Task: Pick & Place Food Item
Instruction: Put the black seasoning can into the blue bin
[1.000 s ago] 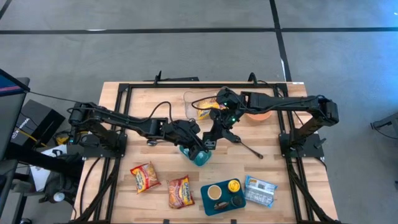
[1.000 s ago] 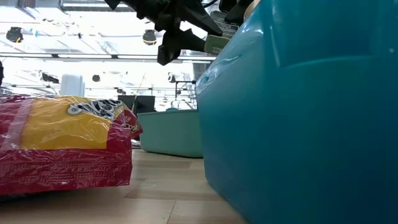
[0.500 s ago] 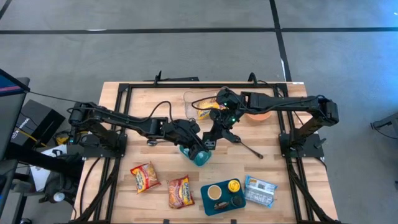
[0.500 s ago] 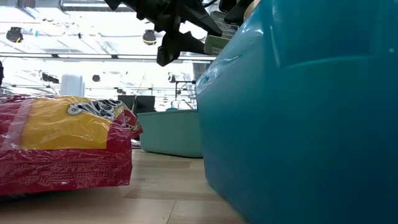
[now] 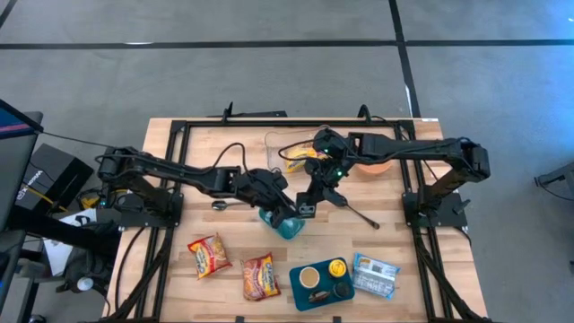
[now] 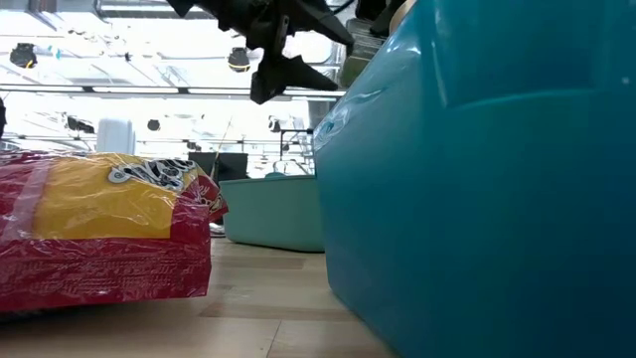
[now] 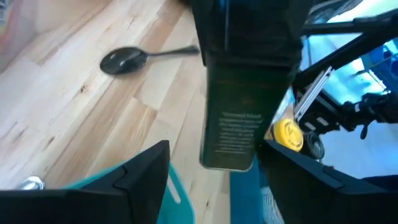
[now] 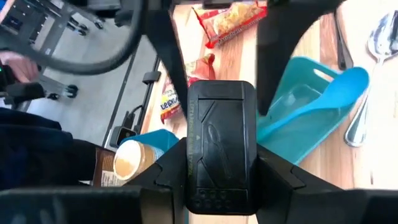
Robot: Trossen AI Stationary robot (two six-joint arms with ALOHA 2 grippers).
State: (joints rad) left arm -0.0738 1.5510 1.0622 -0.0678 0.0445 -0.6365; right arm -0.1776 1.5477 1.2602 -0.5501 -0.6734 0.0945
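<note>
High view: left gripper [image 5: 287, 213] and right gripper [image 5: 310, 203] meet at table centre, right over the teal container [image 5: 290, 226]. Right gripper pinches the dark packet [image 5: 306, 211], which hangs end-down from it. Right wrist view shows the packet [image 8: 221, 146] clamped between that arm's two fingers [image 8: 166, 180], with the teal container [image 8: 311, 109] open below and just beside it.

Left wrist view: left gripper's fingers [image 7: 146, 171] are spread wide. The dark packet [image 7: 231, 134] sits in the gap between them, touching neither finger. The teal container's rim [image 7: 155, 198] lies under the left finger. The black spoon [image 7: 124, 60] lies on the bare wood beyond.

Whether the packet's lower end touches the container cannot be told; from above it looks just over the rim, probably not resting inside.

Low view: the teal tray's wall [image 6: 477, 179] fills the right side, a red-and-yellow noodle pack [image 6: 99, 229] lies at left, and dark gripper parts [image 6: 283, 50] hang at the top.

Elsewhere on the table [image 5: 179, 152]: two noodle packs [image 5: 208, 255] near the front edge, a teal tray [image 5: 296, 272] with cups, a blue packet [image 5: 375, 274] and an orange bowl [image 5: 375, 167], all well apart from the grippers.
</note>
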